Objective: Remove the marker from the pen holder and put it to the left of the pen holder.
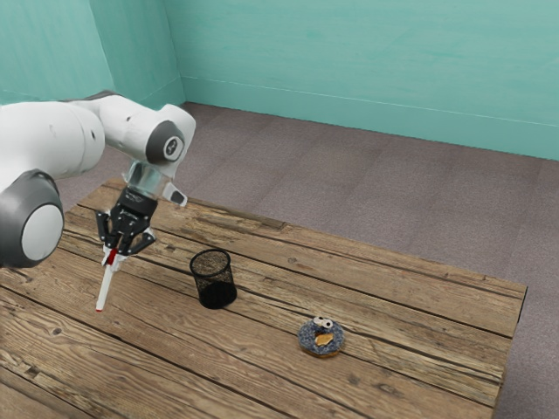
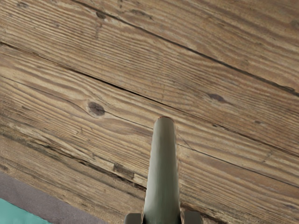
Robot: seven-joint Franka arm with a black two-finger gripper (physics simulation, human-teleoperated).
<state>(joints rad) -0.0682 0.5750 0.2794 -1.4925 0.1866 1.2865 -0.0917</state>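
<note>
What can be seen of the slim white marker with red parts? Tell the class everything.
The slim white marker is a straight cylinder, perhaps plastic, with red near its upper end and a small red tip below. The black two-finger gripper is shut on it near that upper end. It points downward, slightly tilted, over the brown wooden table, outside the black mesh pen holder. I cannot tell whether its tip touches the wood.

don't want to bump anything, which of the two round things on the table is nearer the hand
The black mesh pen holder; the blue dish is farther off.
</note>
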